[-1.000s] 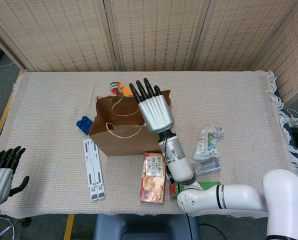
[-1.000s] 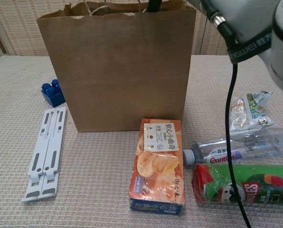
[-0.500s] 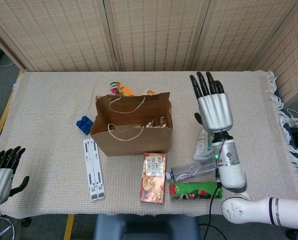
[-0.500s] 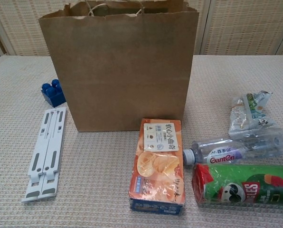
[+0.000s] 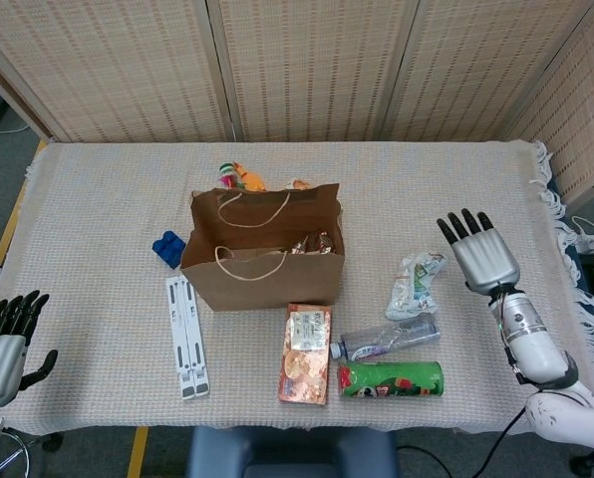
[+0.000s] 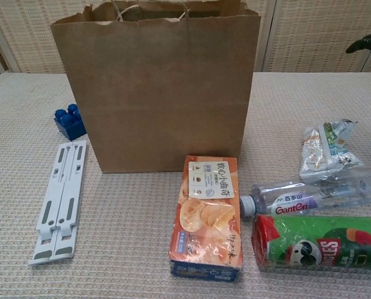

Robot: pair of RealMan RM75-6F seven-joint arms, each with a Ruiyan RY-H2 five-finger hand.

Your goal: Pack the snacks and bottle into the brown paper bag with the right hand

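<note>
Woven beige cloth covers the table [image 5: 108, 199], and pale rattan screens stand behind it. Over the cloth's right side, the right hand [image 5: 483, 251] hangs with its fingers straight and spread, holding nothing, well apart from every item; the chest view catches only its dark fingertips at the upper right edge. Nearest it lies one crinkled clear snack packet [image 5: 415, 283], just beside one clear bottle [image 5: 385, 338], whose long axis runs left to right with the cap end pointing left toward the biscuit box. One green chip can [image 5: 391, 379] lies parallel in front of the bottle, red end to the left. One orange biscuit box [image 6: 206, 215] lies flat, its long axis running toward the bag. One brown paper bag [image 6: 154, 87] stands upright and open near the table's middle, with shiny wrapped snacks showing inside. Colourful objects behind the bag are too hidden to identify. Left of it sit one blue block [image 5: 167, 247] and one white folding stand [image 5: 184, 336]. At the far left edge, the left hand [image 5: 4, 344] hangs over the table, fingers apart and empty.
</note>
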